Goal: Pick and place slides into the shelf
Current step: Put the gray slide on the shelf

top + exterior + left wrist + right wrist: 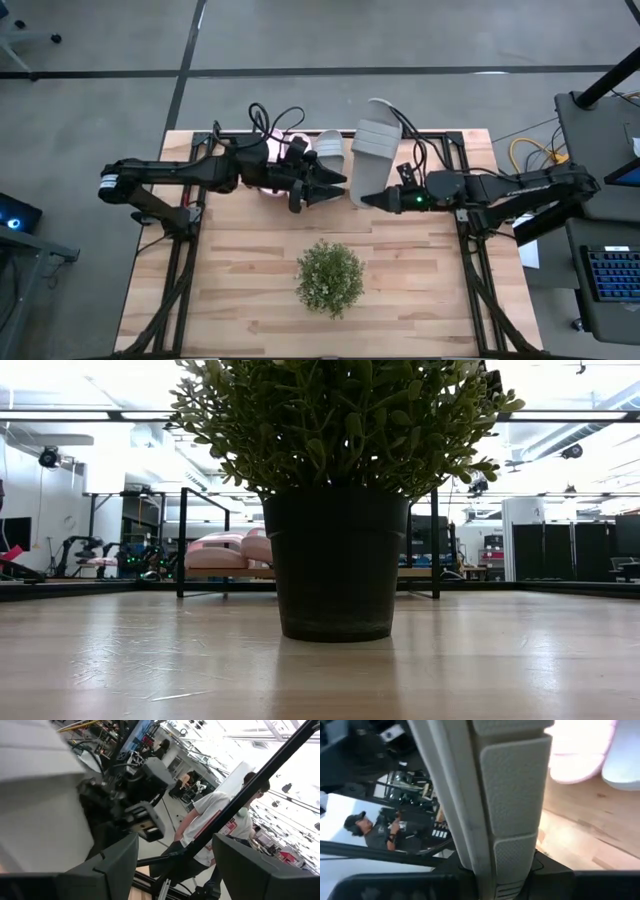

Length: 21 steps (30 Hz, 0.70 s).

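Two grey slides show. The right gripper (362, 201) holds one grey slide (374, 155) by its end, fingers closed on it; the right wrist view shows its ribbed sole (512, 795) clamped between the dark fingers. This slide reaches from the gripper toward the table's far edge, over the shelf (440, 140). The second grey slide (328, 150) lies on the shelf board just beside it. Pale pink slides (228, 548) sit on the shelf near its left end; the low view shows at least two, partly hidden by the plant pot. The left gripper (338, 184) hovers near the shelf's front edge, fingers apart and empty, its tips close to the right gripper. One potted plant (329, 277) stands mid-table toward the near edge.

A person (215, 830) stands beyond the table.
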Available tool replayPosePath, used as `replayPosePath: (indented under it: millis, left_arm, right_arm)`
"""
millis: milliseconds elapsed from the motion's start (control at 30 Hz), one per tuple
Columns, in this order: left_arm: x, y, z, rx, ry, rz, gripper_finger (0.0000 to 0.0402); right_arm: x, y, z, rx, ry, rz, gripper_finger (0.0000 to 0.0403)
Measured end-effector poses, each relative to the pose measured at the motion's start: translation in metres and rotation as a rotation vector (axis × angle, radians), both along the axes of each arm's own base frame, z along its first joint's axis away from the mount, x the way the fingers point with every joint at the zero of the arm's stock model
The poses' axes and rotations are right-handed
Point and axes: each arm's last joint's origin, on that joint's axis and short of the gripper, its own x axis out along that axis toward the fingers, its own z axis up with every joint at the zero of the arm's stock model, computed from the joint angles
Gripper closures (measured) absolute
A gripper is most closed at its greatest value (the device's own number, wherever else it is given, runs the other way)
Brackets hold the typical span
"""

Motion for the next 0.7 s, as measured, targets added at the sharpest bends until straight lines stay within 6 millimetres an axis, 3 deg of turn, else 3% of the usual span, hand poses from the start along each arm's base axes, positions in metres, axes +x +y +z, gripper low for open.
replayPosePath:
  millis: [400,700]
  left_arm:
    - [0.0,0.0,0.0,0.018,-0.005,-0.006,0.0164]
    - [0.0,0.0,0.0,0.019,-0.008,-0.006,0.0164]
  right_arm:
    - [0.002,0.0,-0.043,0.118,-0.164,-0.016,0.035]
    - [-0.002,0.0,-0.068,0.161,-0.11,-0.016,0.035]
